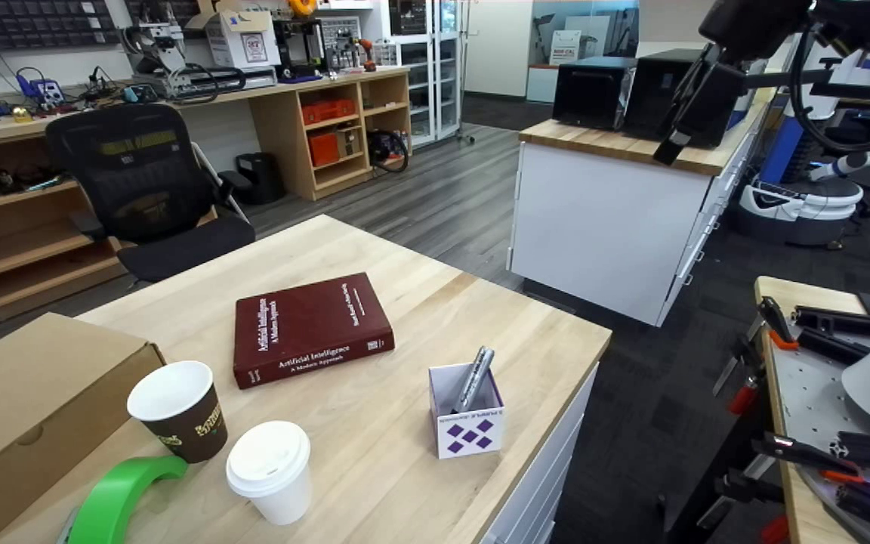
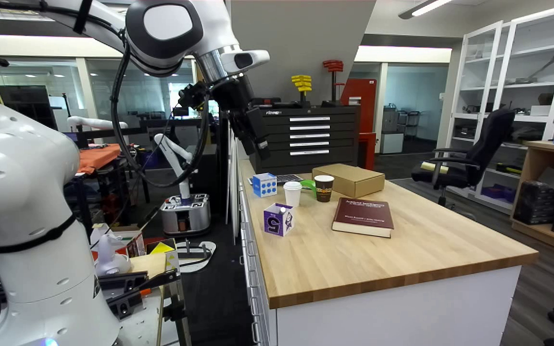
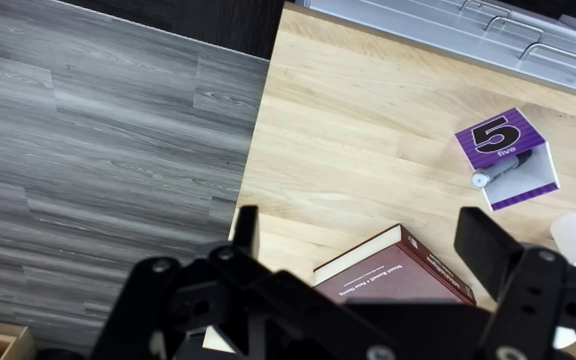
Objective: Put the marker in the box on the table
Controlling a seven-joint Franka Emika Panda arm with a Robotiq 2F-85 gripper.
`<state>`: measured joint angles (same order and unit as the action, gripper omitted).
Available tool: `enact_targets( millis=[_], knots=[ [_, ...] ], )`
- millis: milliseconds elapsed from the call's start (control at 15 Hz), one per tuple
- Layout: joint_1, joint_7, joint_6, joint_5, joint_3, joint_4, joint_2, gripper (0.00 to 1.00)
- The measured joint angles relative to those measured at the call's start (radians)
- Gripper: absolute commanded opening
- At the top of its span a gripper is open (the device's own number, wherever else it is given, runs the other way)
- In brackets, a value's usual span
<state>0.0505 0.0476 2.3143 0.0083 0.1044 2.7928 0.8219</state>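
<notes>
The marker (image 1: 474,380), grey with a dark end, leans inside the small white box (image 1: 470,437) with purple diamonds. Its upper end sticks out over the rim. From above, in the wrist view, the marker (image 3: 500,170) rests slantwise in the open box (image 3: 498,137), whose purple side bears a 5. In an exterior view the box (image 2: 273,219) stands upright near an edge of the light wooden table (image 2: 378,259). My gripper (image 3: 360,232) is high above the table, fingers wide apart and nothing between them, well away from marker and box.
On the table lie a dark red book (image 1: 314,325), a brown-sleeved cup (image 1: 186,415), a white lidded cup (image 1: 273,472), a green curved object (image 1: 118,499) and a large cardboard box (image 1: 35,408). A blue-and-white cube (image 2: 264,184) stands behind the box in an exterior view.
</notes>
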Motion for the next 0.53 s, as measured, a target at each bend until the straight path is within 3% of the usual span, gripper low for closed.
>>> enact_targets(
  millis=[533],
  knots=[
    [0.035,0.0,0.001,0.0,0.039,-0.055,-0.099,1.0]
  ],
)
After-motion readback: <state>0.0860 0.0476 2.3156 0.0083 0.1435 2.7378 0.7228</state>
